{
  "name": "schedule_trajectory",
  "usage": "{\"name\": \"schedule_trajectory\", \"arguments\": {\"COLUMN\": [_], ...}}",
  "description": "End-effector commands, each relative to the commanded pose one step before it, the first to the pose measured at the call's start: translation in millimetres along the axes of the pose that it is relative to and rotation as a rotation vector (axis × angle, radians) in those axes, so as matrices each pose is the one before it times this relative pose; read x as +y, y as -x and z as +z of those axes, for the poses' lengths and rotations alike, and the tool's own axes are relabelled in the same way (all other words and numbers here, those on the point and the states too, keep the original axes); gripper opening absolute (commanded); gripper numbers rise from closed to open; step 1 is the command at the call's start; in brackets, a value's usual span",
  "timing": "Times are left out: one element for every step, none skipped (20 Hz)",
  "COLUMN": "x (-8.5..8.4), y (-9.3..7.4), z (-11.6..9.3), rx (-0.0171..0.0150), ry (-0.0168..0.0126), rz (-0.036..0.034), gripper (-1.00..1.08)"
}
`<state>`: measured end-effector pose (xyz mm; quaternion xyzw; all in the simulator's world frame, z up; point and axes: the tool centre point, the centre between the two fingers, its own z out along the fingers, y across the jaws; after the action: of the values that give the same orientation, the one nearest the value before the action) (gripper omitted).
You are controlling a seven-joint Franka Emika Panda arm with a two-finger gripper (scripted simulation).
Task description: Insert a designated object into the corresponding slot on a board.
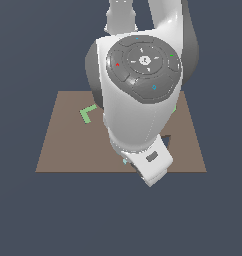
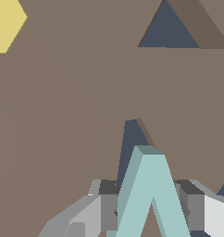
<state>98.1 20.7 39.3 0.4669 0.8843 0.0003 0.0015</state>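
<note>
Wrist view: pincer point(image 2: 153, 208) clamped on teal chevron point(image 2: 148, 194) across both arms | apex at 12 o'clock over the slot point(image 2: 131, 139) | looks light, rigid, thin-armed; grip near the apex.

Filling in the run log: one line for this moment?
end effector: shut on teal chevron | chevron: partly over V slot | board: triangle cutout empty

Simulated void: board point(image 1: 63, 145), blank backdrop
</note>
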Motion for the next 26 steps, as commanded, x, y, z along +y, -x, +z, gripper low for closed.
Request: {"name": "schedule_trajectory", "arguments": {"x": [0.90, 0.29, 0.26, 0.23, 0.19, 0.16, 0.12, 0.09, 0.06, 0.03, 0.00, 0.02, 0.02, -0.03, -0.16, 0.01, -0.19, -0.21, -0.12, 0.06, 0.00, 0.00, 0.00, 0.00, 0.00, 0.00], "y": [-5.12, -1.77, -1.62, -1.47, -1.31, -1.16, -1.00, -0.85, -0.69, -0.54, -0.37, -0.24, -0.10, 0.31, 0.12, -0.18, -0.09, -0.09, -0.07, -0.13, 0.00, 0.00, 0.00, 0.00, 0.00, 0.00], "z": [-0.45, -0.09, -0.08, -0.07, -0.06, -0.05, -0.04, -0.03, -0.02, -0.01, -0.01, 0.00, 0.00, 0.16, 0.51, 1.69, 2.75, 2.75, 1.65, 0.58, 0.00, 0.00, 0.00, 0.00, 0.00, 0.00], "rx": [-0.00029, 0.00003, 0.00003, 0.00003, 0.00003, 0.00003, 0.00003, 0.00003, 0.00003, 0.00003, 0.00002, 0.00002, 0.00001, 0.00024, 0.00000, 0.00018, 0.00022, 0.00022, 0.00013, 0.00008, 0.00000, 0.00000, 0.00000, 0.00000, 0.00000, 0.00000], "ry": [0.00017, -0.00001, -0.00001, -0.00001, -0.00002, -0.00002, -0.00002, -0.00003, -0.00003, -0.00002, -0.00002, -0.00001, -0.00001, -0.00012, 0.00000, -0.00014, -0.00018, -0.00018, -0.00011, -0.00006, 0.00000, 0.00000, 0.00000, 0.00000, 0.00000, 0.00000], "rz": [-0.06076, -0.01963, -0.01795, -0.01622, -0.01448, -0.01274, -0.01101, -0.00928, -0.00755, -0.00584, -0.00411, -0.00249, -0.00085, 0.00516, 0.00000, -0.00107, -0.00135, -0.00135, -0.00083, -0.00048, 0.00000, 0.00000, 0.00000, 0.00000, 0.00000, 0.00000], "gripper": [-1.00, -1.00, -1.00, -1.00, -1.00, -1.00, -1.00, -1.00, -1.00, -1.00, -1.00, -1.00, -1.00, -1.00, -1.00, -1.00, -1.00, -1.00, -1.00, -1.00, 1.00, 1.00, 1.00, 1.00, 1.00, 1.00]}}
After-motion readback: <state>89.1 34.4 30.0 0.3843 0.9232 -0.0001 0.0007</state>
